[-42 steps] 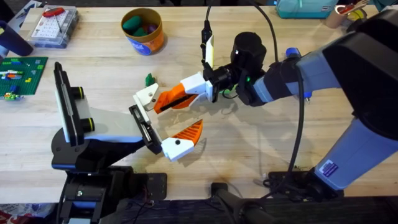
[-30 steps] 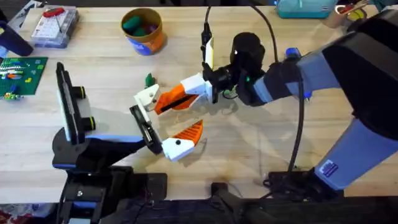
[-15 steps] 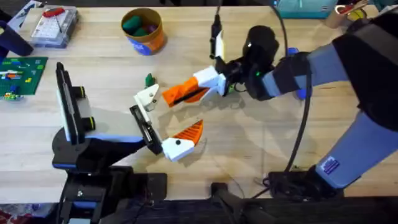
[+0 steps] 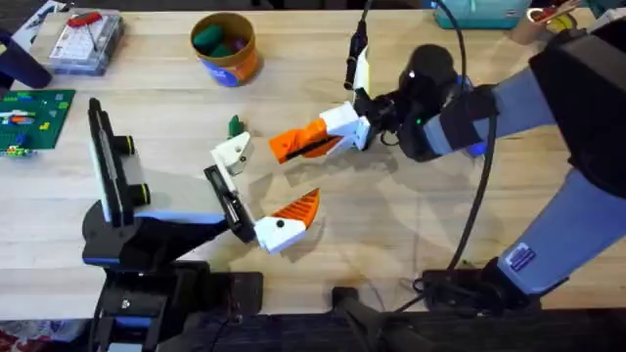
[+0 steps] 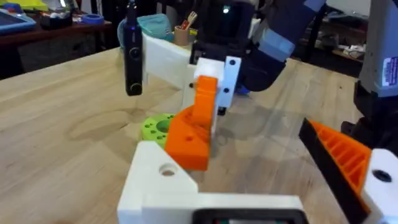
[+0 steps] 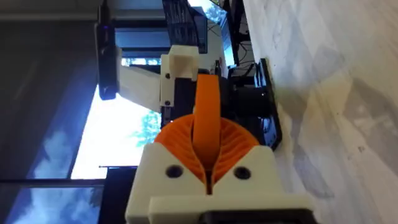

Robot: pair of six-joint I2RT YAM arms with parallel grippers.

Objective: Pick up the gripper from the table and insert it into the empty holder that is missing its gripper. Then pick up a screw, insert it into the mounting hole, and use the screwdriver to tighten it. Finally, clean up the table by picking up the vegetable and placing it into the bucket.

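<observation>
1. Table (image 4: 391, 249): the lower middle of the overhead frame, right of the like finger, is open bare wood. My own cable (image 4: 476, 210) crosses its right side.
2. Black stand (image 4: 147, 240), lower left. Its tall upright plate (image 4: 98, 161) blocks the left side.
3. Plate (image 4: 225, 200): a narrow black plate running diagonally from the stand's arm, left of centre.
4. Like finger (image 4: 289, 220): orange wedge on a brighter white base, at the plate's lower end.
5. Empty holder: its cream-white base with small holes sits at the black plate's upper end.
6. Right gripper (image 4: 279, 148), mine, centre frame and tilted toward the left. The orange pads hold the gripper, a loose orange finger, between them. The tip hangs just right of the cream base, apart from it, with a strip of bare wood in between.
7. Vegetable (image 4: 235, 125): small and green, lying on the wood just above the cream base.
8. Bucket (image 4: 225, 49): at the top edge left of centre, upright, with green and purple items inside. Clear wood lies between it and the vegetable.
9. Parts box (image 4: 83, 41), upper left corner.
10. Green board (image 4: 29, 112), left edge.
</observation>
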